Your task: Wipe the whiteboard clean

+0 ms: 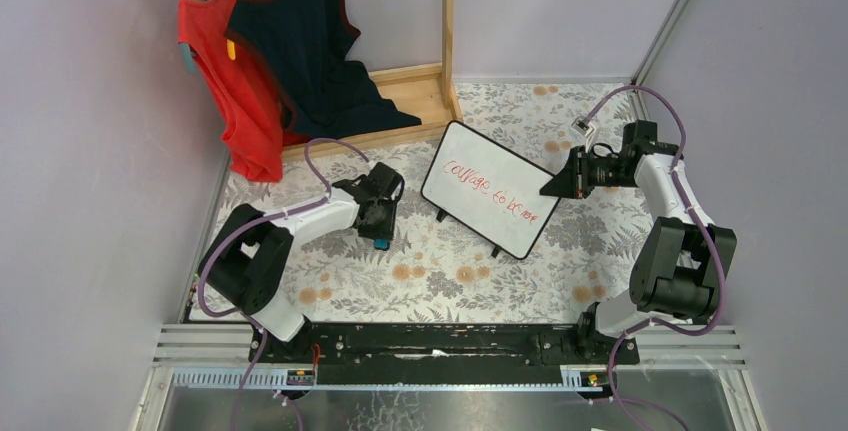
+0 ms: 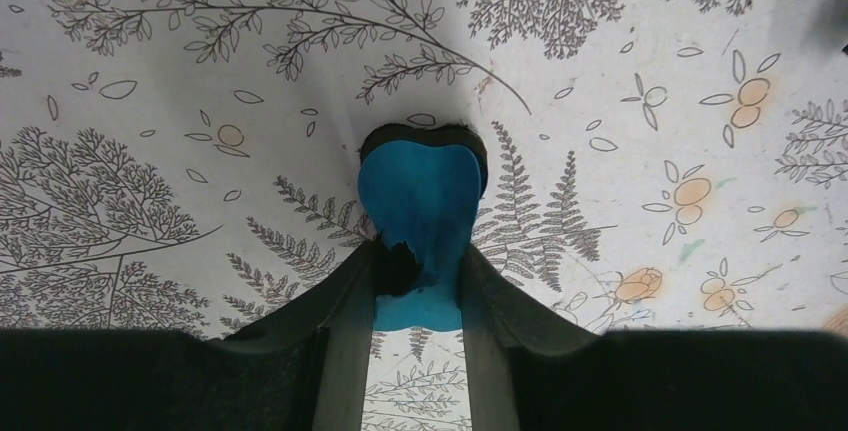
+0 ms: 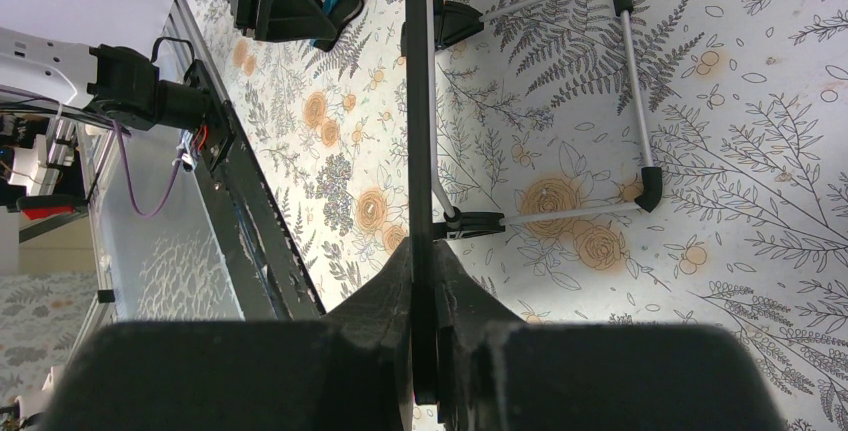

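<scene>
The whiteboard (image 1: 487, 191), white with a thin black frame, stands tilted on its wire stand in the middle of the table, with red writing on its face. My right gripper (image 1: 556, 183) is shut on the board's right edge; in the right wrist view the board (image 3: 419, 101) is seen edge-on between the jaws. My left gripper (image 1: 381, 235) is left of the board, apart from it, shut on the small blue eraser (image 2: 420, 206), which points down at the tablecloth.
A floral tablecloth (image 1: 450, 271) covers the table. A wooden rack (image 1: 447, 21) with a red top (image 1: 235, 81) and a dark top (image 1: 310, 41) stands at the back left. Purple walls close both sides. The board's wire stand (image 3: 630, 81) rests behind it.
</scene>
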`<action>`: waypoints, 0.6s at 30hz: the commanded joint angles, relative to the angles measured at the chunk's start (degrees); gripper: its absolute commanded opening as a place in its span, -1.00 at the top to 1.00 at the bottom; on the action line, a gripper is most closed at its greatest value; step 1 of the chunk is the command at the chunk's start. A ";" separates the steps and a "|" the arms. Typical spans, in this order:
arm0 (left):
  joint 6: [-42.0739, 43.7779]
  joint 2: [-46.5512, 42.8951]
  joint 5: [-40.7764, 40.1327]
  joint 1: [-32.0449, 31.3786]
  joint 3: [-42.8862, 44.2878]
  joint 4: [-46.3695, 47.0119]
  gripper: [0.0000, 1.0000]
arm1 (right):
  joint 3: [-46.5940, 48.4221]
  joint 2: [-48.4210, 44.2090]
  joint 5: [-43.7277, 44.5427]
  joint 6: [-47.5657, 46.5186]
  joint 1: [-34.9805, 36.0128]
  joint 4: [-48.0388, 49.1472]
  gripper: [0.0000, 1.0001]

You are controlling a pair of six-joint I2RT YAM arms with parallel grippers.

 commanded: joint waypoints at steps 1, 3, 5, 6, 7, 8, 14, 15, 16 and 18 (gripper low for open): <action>0.09 0.50 -0.12 -0.29 2.23 1.57 0.42 | 0.37 0.88 1.12 0.66 0.17 -1.56 1.00; 0.29 0.52 -0.22 -0.32 2.45 1.57 0.43 | 0.54 0.98 0.94 0.60 0.17 -1.63 1.00; 0.44 0.70 -0.46 -0.29 2.56 1.65 0.46 | 0.61 0.98 0.97 0.66 0.20 -1.57 1.00; 0.52 0.95 -0.44 -0.29 2.59 1.72 0.49 | 0.70 1.04 0.95 0.68 0.15 -1.47 1.00; 0.57 1.21 -0.30 -0.31 2.63 1.72 0.57 | 0.64 1.06 0.96 0.70 0.17 -1.45 1.00; 0.63 1.34 -0.19 -0.25 2.60 1.79 0.64 | 0.64 1.07 0.90 0.68 0.19 -1.48 1.00; 1.01 -0.68 1.12 -0.32 2.01 3.69 1.00 | 0.66 1.40 1.16 0.74 0.15 -1.53 1.00; 1.44 -1.28 1.83 -0.42 1.86 4.33 1.00 | 0.64 1.49 1.20 0.62 0.14 -1.60 1.00; 1.66 -1.98 2.16 -0.38 1.80 4.82 1.00 | 0.68 1.50 1.18 0.67 0.15 -1.57 1.00; 2.35 -3.65 3.20 -0.48 1.54 6.54 1.00 | 0.66 1.59 1.21 0.60 0.15 -1.64 1.00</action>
